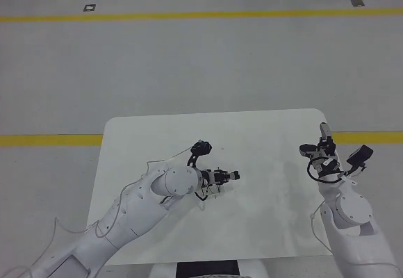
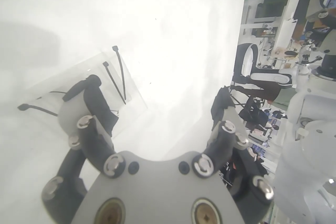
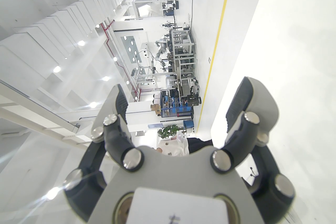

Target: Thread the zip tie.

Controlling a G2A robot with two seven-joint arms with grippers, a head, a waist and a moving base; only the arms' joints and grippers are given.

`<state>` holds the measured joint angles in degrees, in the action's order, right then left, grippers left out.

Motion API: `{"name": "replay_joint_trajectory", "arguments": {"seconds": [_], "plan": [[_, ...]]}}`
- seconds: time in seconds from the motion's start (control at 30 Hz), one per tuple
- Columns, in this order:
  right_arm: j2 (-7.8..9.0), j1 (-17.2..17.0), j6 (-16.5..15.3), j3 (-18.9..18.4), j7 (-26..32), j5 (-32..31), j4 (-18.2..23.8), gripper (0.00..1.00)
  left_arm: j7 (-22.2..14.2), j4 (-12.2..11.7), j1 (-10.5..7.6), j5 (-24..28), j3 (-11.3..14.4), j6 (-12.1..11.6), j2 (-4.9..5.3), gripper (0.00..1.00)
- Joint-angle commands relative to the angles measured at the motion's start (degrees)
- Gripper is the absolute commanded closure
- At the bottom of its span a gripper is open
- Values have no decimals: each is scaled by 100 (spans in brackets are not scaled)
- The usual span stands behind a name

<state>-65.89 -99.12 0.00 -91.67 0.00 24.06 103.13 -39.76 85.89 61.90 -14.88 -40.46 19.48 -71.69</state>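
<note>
Left wrist view puts the left tool (image 2: 155, 91) low over the white worktop (image 2: 162, 12), its two fingers spread wide with nothing between them. Two black zip ties (image 2: 120, 72) lie flat just beyond one finger (image 2: 92, 93), on or inside a clear pouch (image 2: 65, 78); the glare makes it hard to say which. Their square heads sit at the end far from the tool, set a little apart. The straps run back toward the tool and close on each other, so the pair makes a narrow V with the tails nearest the finger. A third tie (image 2: 39, 110) lies roughly crosswise to those two, its head out to the side and its strap passing behind that finger.

In the top view the left tool (image 1: 226, 176) is over the middle of the worktop (image 1: 271, 139). The right tool (image 1: 319, 142) hangs near the worktop's right edge, well apart from it. The right wrist view shows the right tool (image 3: 181, 91) spread open and empty, pointing out across the room.

I judge the task to be at its first step: no tie is picked up and no tail has met a head. The next move calls for closing the left tool across one strap partway along its length. That leaves head and tail free for the right tool to take the tail and feed it through the head.
</note>
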Motion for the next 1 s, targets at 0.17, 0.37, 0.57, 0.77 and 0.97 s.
{"name": "replay_joint_trajectory", "arguments": {"seconds": [0.17,0.37,0.57,0.77,0.97], "plan": [[0,0,0,0,0,0,0,0,-99,-275,-133,-78,170,0,-109,0],[0,0,0,0,0,0,0,0,-65,-615,-268,-84,312,0,-233,0],[0,0,0,0,0,0,0,0,-47,-794,-344,-107,381,0,-328,9],[0,0,0,0,0,0,0,0,-49,-863,-339,-184,368,0,-378,17],[0,0,0,0,0,0,0,0,-49,-845,-258,-325,284,0,-398,25]]}}
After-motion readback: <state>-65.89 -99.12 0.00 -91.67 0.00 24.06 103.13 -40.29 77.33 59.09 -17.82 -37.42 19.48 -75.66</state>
